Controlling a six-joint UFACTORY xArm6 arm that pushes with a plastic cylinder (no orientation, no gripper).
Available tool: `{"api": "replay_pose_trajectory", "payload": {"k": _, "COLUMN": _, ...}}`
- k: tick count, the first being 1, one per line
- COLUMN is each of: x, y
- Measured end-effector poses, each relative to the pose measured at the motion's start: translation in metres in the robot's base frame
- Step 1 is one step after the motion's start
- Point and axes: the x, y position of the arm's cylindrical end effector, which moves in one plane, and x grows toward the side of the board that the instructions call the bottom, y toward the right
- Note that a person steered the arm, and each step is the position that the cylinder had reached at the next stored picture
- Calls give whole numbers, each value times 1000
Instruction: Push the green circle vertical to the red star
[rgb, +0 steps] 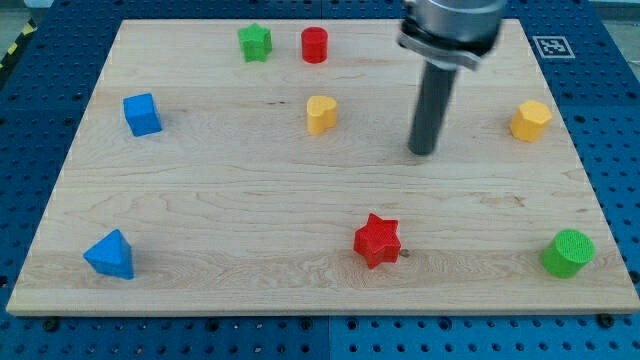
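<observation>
My tip (423, 152) rests on the bare table (220, 200), right of centre in the view's upper half, touching no block; it is a plain rod, so there are no jaws to open or close, and it holds nothing; nearest to it are the yellow heart (321, 114) to the view's left and the yellow hexagon (531, 120) to the view's right, both apart from it; the red star (377, 240) lies below the tip and a little to the view's left, near the bottom edge; the green circle (568, 252) sits well apart from the star at the view's bottom right corner, at about the same level; along the top edge stand the red cylinder (315, 45) and the green star (255, 42), side by side; the blue cube (142, 114) is at the view's left; the blue triangle (110, 255) is at the bottom left corner.
</observation>
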Motion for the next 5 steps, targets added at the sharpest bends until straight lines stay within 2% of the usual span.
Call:
{"api": "replay_pose_trajectory", "payload": {"k": 3, "x": 106, "y": 203}}
{"api": "replay_pose_trajectory", "payload": {"k": 4, "x": 152, "y": 209}}
{"api": "replay_pose_trajectory", "payload": {"k": 5, "x": 162, "y": 183}}
